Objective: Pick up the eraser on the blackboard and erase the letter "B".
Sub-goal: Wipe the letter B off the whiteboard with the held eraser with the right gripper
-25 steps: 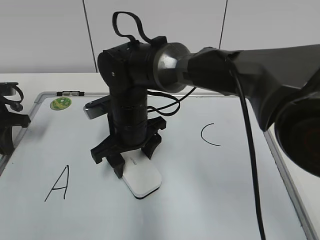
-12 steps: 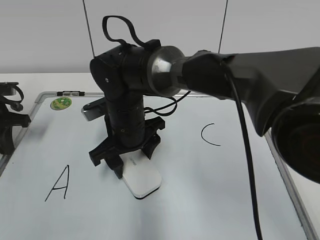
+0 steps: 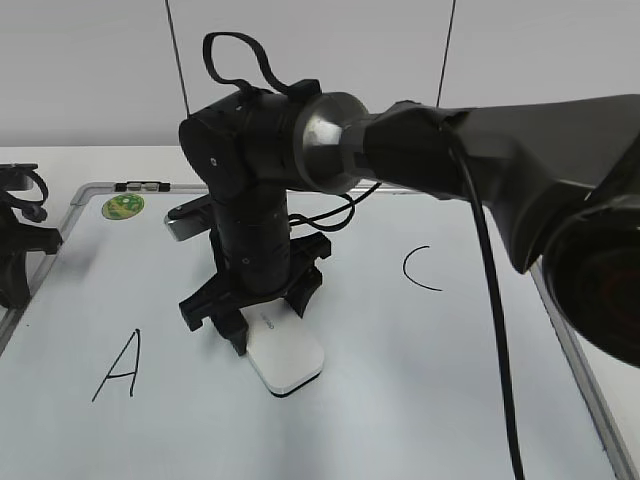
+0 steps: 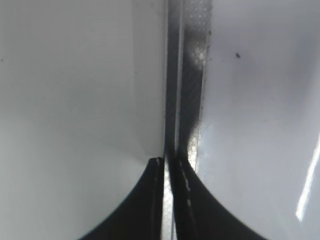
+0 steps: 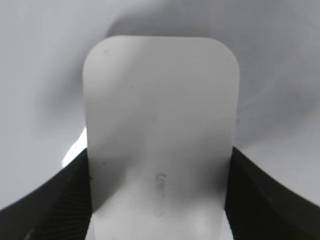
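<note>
The white eraser (image 3: 286, 361) lies flat on the blackboard (image 3: 430, 390) between the black "A" (image 3: 118, 366) and the black "C" (image 3: 418, 269). My right gripper (image 3: 262, 318) reaches across from the right, points down and is shut on the eraser's far end. In the right wrist view the eraser (image 5: 160, 115) fills the gap between the two fingers (image 5: 160, 175), with grey lettering on top. No letter "B" shows; the spot under the arm and eraser is hidden. My left gripper (image 4: 167, 161) is shut and empty over the board's metal frame (image 4: 194, 75).
A round green sticker (image 3: 122, 207) sits at the board's far left corner. The left arm (image 3: 15, 250) rests at the board's left edge. The right arm's thick dark body (image 3: 520, 150) crosses above the board's right side.
The right arm's wrist has leaned a little to the left over the eraser. The eraser stays at about the same spot. The left arm has not moved.
</note>
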Motion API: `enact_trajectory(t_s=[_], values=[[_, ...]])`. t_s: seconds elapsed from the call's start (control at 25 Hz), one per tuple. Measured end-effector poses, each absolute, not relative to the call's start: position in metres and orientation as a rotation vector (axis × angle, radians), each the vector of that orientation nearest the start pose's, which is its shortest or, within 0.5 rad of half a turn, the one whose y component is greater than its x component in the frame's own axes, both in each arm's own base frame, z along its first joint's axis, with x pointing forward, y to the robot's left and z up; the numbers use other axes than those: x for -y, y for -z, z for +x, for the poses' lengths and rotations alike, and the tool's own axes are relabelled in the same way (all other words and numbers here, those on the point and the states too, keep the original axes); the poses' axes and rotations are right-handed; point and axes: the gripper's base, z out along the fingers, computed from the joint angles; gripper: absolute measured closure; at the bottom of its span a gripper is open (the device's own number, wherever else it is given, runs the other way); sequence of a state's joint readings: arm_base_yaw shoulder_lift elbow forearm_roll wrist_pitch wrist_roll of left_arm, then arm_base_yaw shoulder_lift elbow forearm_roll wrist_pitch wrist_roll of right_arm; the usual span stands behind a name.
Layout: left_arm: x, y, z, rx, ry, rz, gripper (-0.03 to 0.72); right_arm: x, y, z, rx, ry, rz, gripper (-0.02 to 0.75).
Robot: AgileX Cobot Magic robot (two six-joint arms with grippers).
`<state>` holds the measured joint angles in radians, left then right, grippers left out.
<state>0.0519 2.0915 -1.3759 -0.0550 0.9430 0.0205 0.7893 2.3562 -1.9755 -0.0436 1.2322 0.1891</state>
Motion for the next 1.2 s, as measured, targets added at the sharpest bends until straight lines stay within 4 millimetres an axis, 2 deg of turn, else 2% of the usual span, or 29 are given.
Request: enact_trajectory(t_s=[0.24,0.76,1.2], values=[[-0.016,-0.128,0.390,-3.136,0.072,-0.102,0.669,-0.331,-0.153,0.344,-2.950,0.022,-0.895,0.218],[-0.015,-0.128,0.390,-3.135,0.072,-0.107,0.669,-0.303,-0.154,0.369,-2.987,0.016,-0.759,0.218],[-0.015,-0.128,0.390,-3.133,0.072,-0.108,0.669,-0.287,-0.156,0.381,-2.995,0.020,-0.681,0.218]])
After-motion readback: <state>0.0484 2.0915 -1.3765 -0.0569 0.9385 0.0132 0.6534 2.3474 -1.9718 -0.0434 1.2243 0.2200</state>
